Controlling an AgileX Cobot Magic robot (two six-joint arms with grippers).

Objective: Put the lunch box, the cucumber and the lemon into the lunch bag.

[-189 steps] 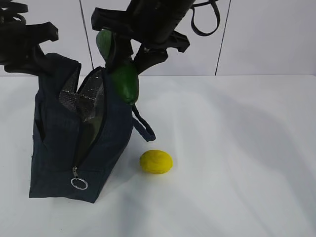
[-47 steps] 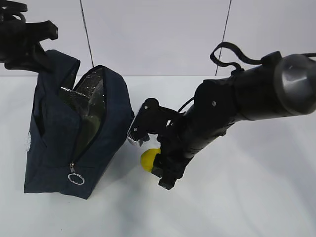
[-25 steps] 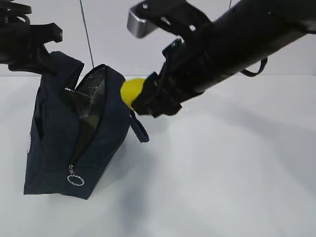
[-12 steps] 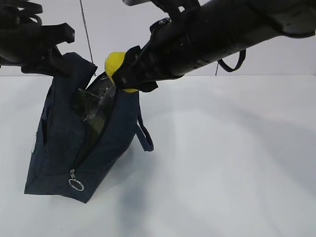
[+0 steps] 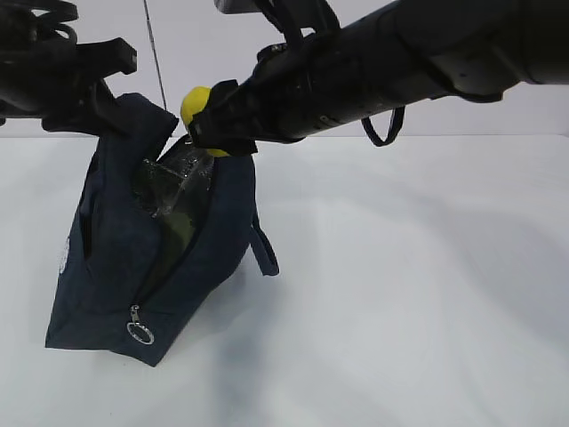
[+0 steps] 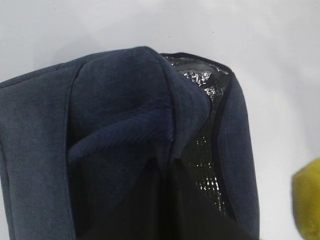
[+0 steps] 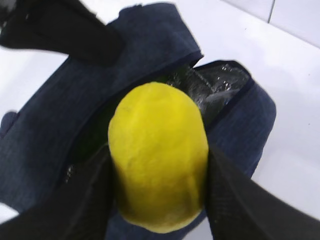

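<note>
One lemon [image 5: 196, 105] sits pinched between the fingers of the right gripper [image 5: 212, 120], just above the open mouth of the single lunch bag [image 5: 116, 267]; the left gripper [image 5: 89, 89] grips the bag's top edge, fingers closed on the fabric

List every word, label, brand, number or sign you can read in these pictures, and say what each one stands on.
None can be read.
Lunch bag: a small pale round patch on its left side, seen edge-on in the exterior view; too small and blurred to tell whether it carries any text.
Lemon, right claw, arms, table and wall: no print shows in any view.
</note>
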